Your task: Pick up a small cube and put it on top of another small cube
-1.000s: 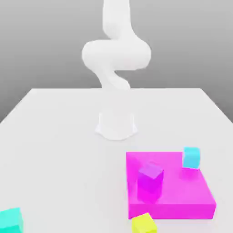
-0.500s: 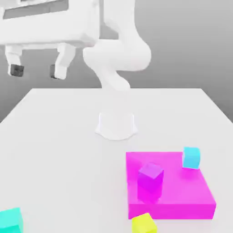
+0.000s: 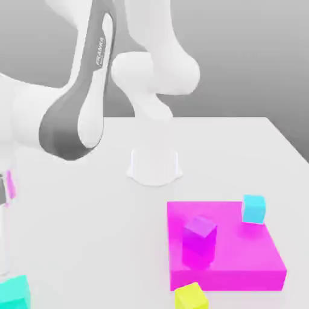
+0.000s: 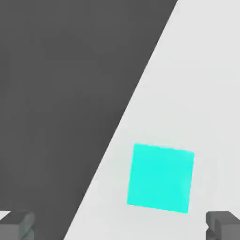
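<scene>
Lowered arm, gripper wide open and empty, purple cube on magenta block, turquoise cube on table below fingertips

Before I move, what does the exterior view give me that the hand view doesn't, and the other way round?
From the exterior view: the magenta block, with the purple cube on it, the blue cube at one corner and the yellow cube by its near side, plus the arm.

From the hand view: the open gripper, its two fingertips well apart, and the dark area past the table's edge.

Shared: the turquoise cube and the white table.
</scene>
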Controlling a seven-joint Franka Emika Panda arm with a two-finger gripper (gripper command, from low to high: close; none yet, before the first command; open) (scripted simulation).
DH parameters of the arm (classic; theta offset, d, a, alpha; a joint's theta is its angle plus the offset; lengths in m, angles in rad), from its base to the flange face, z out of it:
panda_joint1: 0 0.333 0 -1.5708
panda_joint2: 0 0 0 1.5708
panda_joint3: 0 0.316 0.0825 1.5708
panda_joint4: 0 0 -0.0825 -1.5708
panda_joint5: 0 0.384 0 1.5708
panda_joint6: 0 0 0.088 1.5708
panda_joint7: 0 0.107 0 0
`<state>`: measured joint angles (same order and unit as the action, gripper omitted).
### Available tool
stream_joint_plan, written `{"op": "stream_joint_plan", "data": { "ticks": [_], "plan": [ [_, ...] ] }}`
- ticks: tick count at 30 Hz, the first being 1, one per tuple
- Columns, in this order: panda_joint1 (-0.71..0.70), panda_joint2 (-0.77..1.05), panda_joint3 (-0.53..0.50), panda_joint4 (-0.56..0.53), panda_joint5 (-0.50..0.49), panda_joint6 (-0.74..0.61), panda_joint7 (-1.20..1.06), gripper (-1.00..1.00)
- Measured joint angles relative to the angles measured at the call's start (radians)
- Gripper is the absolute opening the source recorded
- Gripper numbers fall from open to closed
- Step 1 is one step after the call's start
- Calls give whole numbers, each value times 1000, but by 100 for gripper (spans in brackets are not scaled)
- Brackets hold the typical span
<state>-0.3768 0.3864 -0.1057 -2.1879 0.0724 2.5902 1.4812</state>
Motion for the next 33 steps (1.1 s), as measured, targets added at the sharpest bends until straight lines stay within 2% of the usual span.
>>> {"op": "stream_joint_plan", "data": {
  "ticks": [4,5,11,16,25,29,30,33],
  "plan": [
    [-22,145,16,27,32,99,-5,0],
    [-25,166,19,31,35,115,-7,-100],
    [-26,177,21,34,37,126,-8,-100],
    [-8,42,5,4,13,20,6,-100],
    [199,-147,206,-161,-93,0,-123,-100],
    [307,-78,267,-190,-180,92,-141,-100],
    [320,-57,267,-191,-194,112,-138,100],
    [320,-57,267,-191,-194,112,-138,100]
  ]
}}
